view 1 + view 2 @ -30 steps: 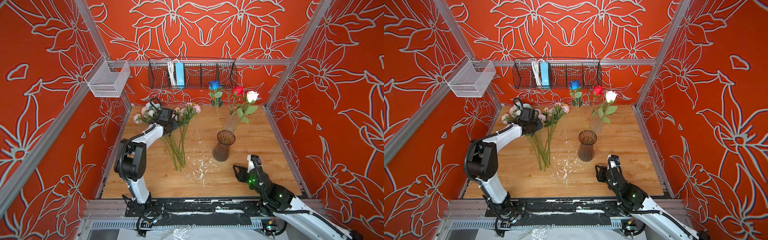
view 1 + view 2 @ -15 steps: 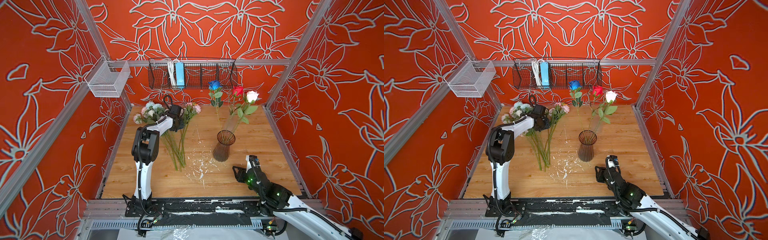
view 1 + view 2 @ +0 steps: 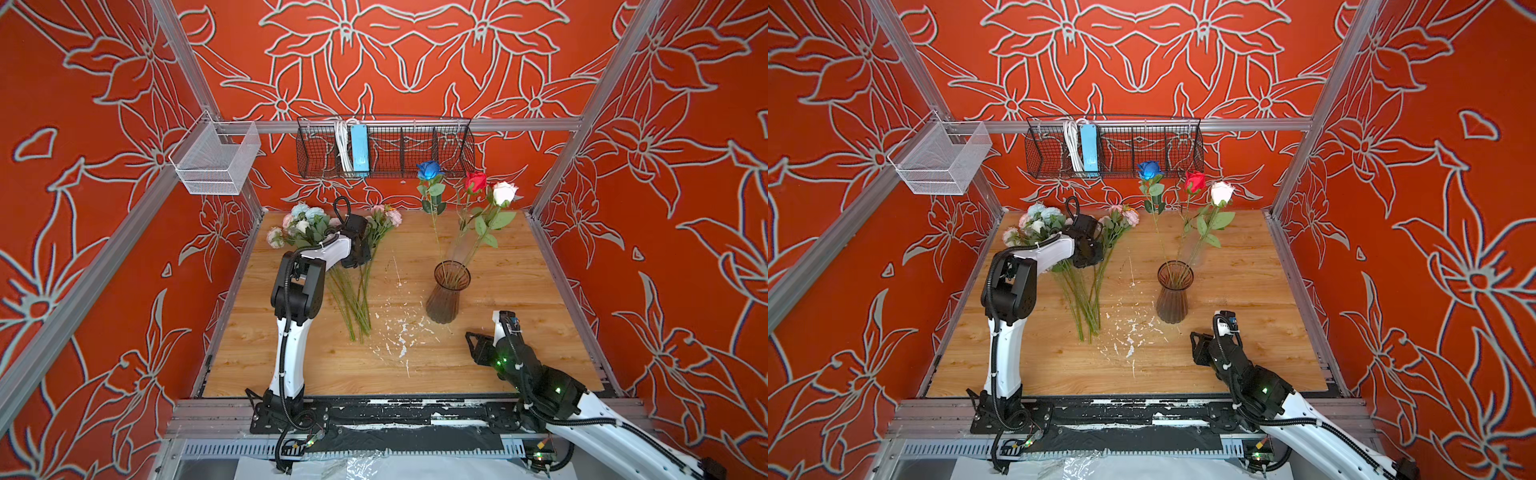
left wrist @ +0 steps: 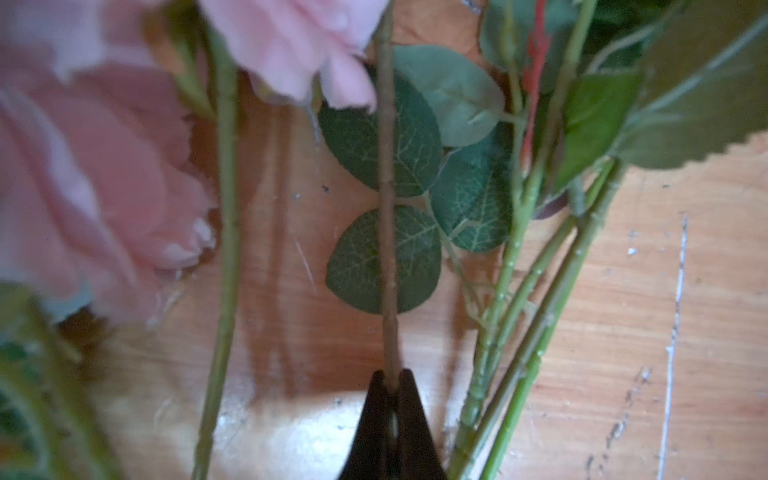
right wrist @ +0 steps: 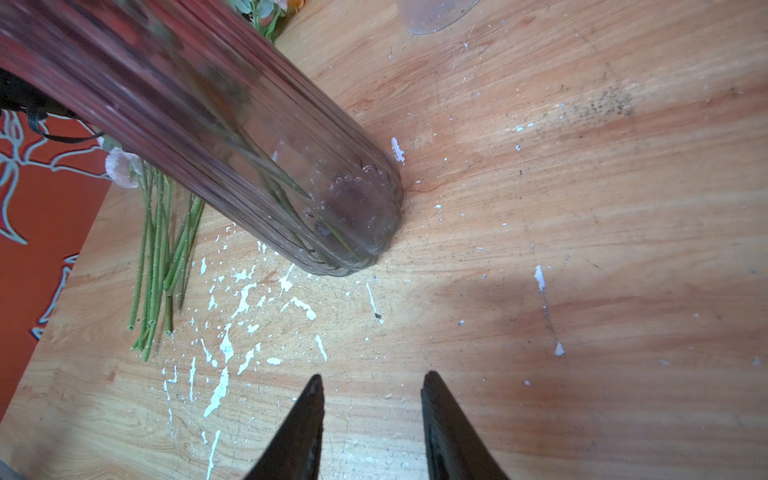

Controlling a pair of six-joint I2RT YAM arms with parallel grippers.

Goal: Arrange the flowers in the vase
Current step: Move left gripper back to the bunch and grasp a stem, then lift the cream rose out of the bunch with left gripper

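Several pink, white and pale blue flowers [image 3: 353,286] lie in a bunch on the left of the wooden table, blossoms toward the back wall. My left gripper [image 3: 356,249] is down among them. In the left wrist view it [image 4: 392,376] is shut on one brownish-green stem [image 4: 386,208], beside pink blossoms [image 4: 95,187]. The dark ribbed glass vase [image 3: 446,293] stands right of centre, holding a blue rose [image 3: 430,169], a red rose [image 3: 476,180] and a white rose [image 3: 504,192]. My right gripper [image 3: 473,343] hovers open and empty in front of the vase [image 5: 257,158].
A black wire basket [image 3: 415,145] with a blue power strip [image 3: 359,149] hangs on the back wall. A white mesh basket [image 3: 216,162] hangs on the left rail. A clear glass vessel [image 3: 457,249] stands behind the vase. White flecks [image 3: 395,332] mark the table.
My left arm's elbow swung in from the left, the left gripper shifted slightly right among the flowers, and its jaws closed on a stem. The right arm barely moved.
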